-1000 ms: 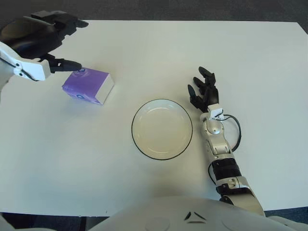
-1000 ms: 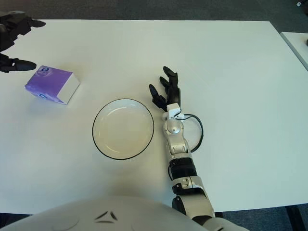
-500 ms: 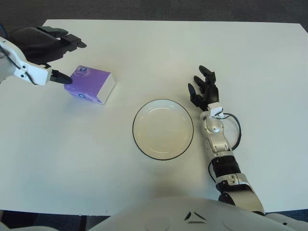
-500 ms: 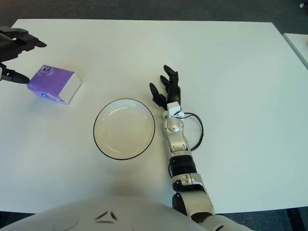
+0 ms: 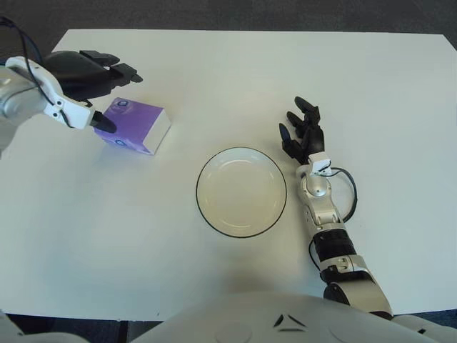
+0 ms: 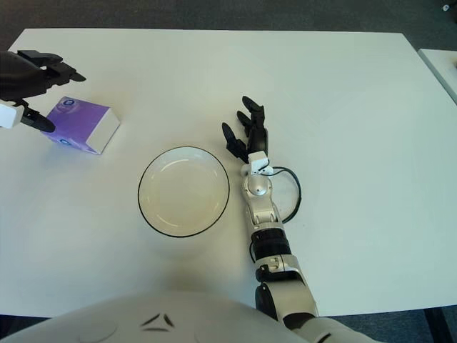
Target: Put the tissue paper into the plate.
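Note:
A purple tissue pack [image 5: 133, 126] with a white end lies on the white table at the left. My left hand [image 5: 107, 86] hovers at its far left end, open, with the thumb low at the pack's near-left corner and the other fingers spread above its far edge. Nothing is held. A white plate [image 5: 241, 191] with a dark rim sits empty in the middle of the table. My right hand [image 5: 303, 131] shows just right of the plate, fingers spread, palm facing left.
The white table [image 5: 235, 71] runs to a dark floor at the far edge. A thin black cable [image 5: 348, 193] loops beside my right wrist. A second white surface [image 6: 444, 61] shows at the far right.
My left hand has come right and down toward the tissue pack, its fingers now straddling the pack's left end. The pack, plate and right hand have stayed put.

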